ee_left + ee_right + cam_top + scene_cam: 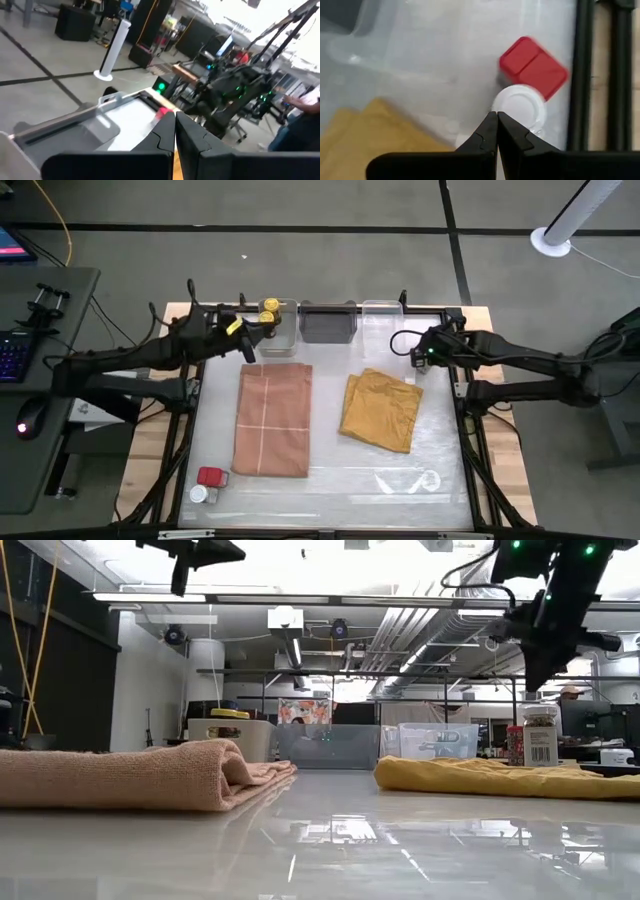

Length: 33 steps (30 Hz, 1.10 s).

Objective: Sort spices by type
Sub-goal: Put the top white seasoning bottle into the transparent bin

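Observation:
Two yellow-lidded jars (268, 311) stand in the far-left clear bin (284, 330); one yellow lid (228, 714) shows in the low view. A red tin (211, 476) and a white-topped shaker (200, 494) stand at the table's near left. A second red tin (534, 67) and shaker (520, 106) stand side by side on the table at the far right, under my right gripper (496, 120). That gripper is shut and hangs above the shaker (540, 735), apart from it. My left gripper (247, 343) is shut and empty, raised beside the jar bin.
A dark middle bin (328, 324) and a clear right bin (380, 314) line the far edge. A folded pink cloth (272, 420) and a mustard cloth (382, 410) lie mid-table. The table's dark frame rail (582, 75) runs beside the red tin.

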Available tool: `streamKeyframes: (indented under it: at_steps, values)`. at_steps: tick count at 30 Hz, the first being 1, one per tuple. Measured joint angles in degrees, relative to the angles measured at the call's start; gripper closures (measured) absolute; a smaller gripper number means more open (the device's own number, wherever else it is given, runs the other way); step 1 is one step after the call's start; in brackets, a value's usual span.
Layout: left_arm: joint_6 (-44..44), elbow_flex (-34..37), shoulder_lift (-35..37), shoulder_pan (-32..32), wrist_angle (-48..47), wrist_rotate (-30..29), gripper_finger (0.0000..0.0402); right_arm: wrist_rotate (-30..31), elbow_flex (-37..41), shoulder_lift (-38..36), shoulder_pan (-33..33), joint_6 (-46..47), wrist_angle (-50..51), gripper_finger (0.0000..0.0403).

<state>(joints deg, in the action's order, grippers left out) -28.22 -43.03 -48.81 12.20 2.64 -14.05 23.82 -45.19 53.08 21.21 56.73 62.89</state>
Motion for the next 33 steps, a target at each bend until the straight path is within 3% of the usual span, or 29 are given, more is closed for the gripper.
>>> streamKeyframes:
  at_steps: [5, 21, 33]
  values:
    - [-0.2, 0.0, -0.1, -2.1, 2.1, -2.2, 0.0401, 0.0, 1.8, 1.5, 1.7, -0.1, -1.4, 0.0403]
    - [-1.6, 0.0, 0.0, -2.6, 2.0, -1.6, 0.0401, 2.7, 2.1, 2.5, 2.0, -1.7, 1.1, 0.0403]
    - [-1.6, 0.0, 0.0, -2.5, 1.9, -1.6, 0.0401, -0.2, 2.0, 2.5, 2.0, -5.7, -0.7, 0.0403]
